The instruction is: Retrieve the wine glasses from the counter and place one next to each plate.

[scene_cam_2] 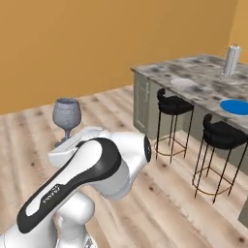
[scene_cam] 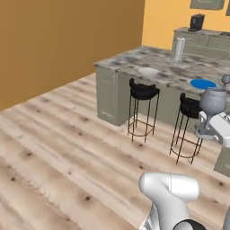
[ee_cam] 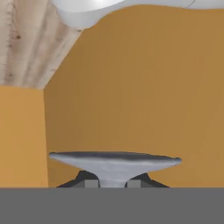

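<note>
Left base view, wine glass (scene_cam: 214,101) held upright by its stem in the closed gripper (scene_cam: 207,122), above the floor near the bench (scene_cam: 134,63), blue plate (scene_cam: 203,84) and pale plate (scene_cam: 148,71) set on it, stools (scene_cam: 143,91) alongside.

Grey-blue wine glass (scene_cam: 214,101); blue plate (scene_cam: 202,84); orange wall (scene_cam: 67,40)

2 bar stools (scene_cam: 143,92), 2 plates (scene_cam: 203,84), 2 wine glasses (scene_cam: 213,101), 1 paper-towel roll (scene_cam: 179,49).
</note>
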Available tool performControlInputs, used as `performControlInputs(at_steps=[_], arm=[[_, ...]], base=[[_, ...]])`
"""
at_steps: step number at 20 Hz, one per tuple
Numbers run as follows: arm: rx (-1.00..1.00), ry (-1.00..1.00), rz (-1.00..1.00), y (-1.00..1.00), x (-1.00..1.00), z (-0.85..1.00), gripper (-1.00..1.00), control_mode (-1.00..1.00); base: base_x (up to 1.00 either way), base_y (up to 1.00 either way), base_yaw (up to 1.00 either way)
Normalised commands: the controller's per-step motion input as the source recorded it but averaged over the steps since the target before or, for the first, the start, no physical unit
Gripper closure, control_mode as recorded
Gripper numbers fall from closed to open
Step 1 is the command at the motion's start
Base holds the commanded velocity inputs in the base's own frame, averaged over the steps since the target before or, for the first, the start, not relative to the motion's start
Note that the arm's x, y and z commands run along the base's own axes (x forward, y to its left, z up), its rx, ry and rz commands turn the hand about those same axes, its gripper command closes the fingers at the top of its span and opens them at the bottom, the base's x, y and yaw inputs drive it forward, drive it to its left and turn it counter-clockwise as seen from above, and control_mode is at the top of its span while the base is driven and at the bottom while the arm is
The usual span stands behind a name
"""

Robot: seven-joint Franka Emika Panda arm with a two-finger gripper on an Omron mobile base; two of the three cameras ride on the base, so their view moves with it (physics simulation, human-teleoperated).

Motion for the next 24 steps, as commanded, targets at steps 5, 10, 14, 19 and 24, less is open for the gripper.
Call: performControlInputs(at_steps=[5, 10, 14, 19, 24], arm=[[0.0, 0.0, 0.0, 0.0, 0.0, 0.0, 1.0, 1.0], [0.0, 0.0, 0.0, 0.0, 0.0, 0.0, 1.0, 1.0], [0.0, 0.0, 0.0, 0.0, 0.0, 0.0, 1.0, 1.0], [0.0, 0.0, 0.0, 0.0, 0.0, 0.0, 1.0, 1.0], [0.0, 0.0, 0.0, 0.0, 0.0, 0.0, 1.0, 1.0]], base=[[1.0, 0.99, -0.52], [1.0, 1.0, -0.5], [1.0, 1.0, -0.5], [1.0, 1.0, -0.5], [1.0, 1.0, -0.5]])
